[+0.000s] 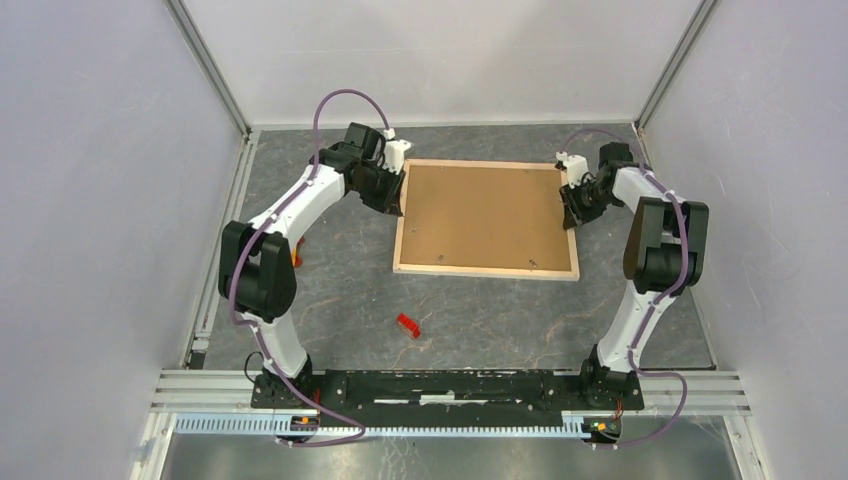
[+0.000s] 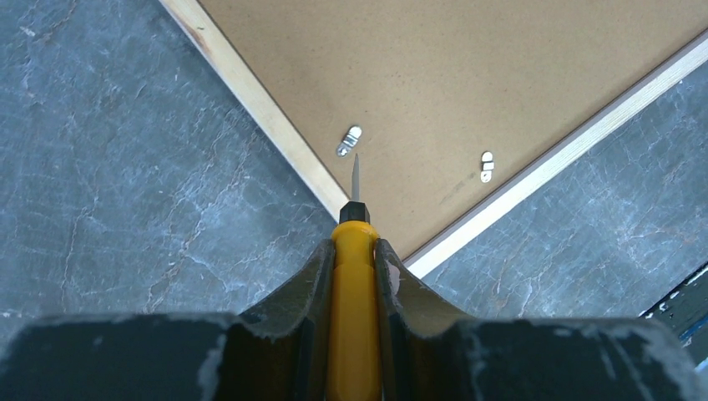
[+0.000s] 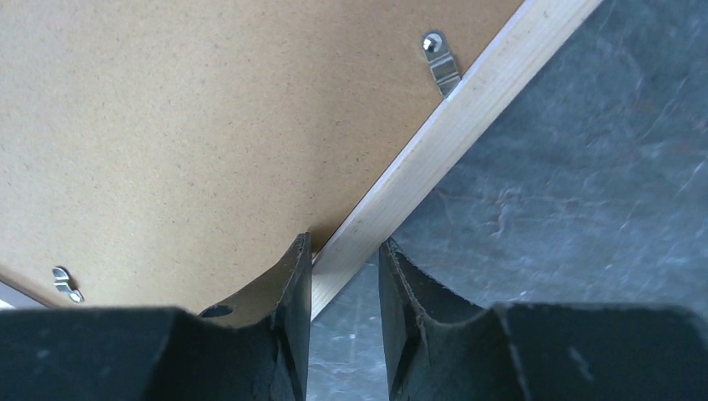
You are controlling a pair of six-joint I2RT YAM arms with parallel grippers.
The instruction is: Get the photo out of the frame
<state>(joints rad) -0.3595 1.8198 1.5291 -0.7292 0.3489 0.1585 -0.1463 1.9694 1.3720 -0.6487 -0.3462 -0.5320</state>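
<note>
Grey marbled table [image 1: 480, 320] carries the frame [image 1: 486, 270] face down toward its far edge, brown backing board [image 1: 485, 215] up. The left gripper [image 2: 354, 246] clenches a yellow-handled tool [image 2: 353, 292], its tip beside a metal clip [image 2: 351, 140]. The right gripper [image 3: 344, 246] straddles the frame's right rail; clamped or not, I cannot tell.

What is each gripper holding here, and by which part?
Left gripper: yellow-handled thin-bladed screwdriver, held by its handle. Right gripper: its jaws straddle the pale wood rail of the large rectangular frame; a firm grip cannot be told.
</note>
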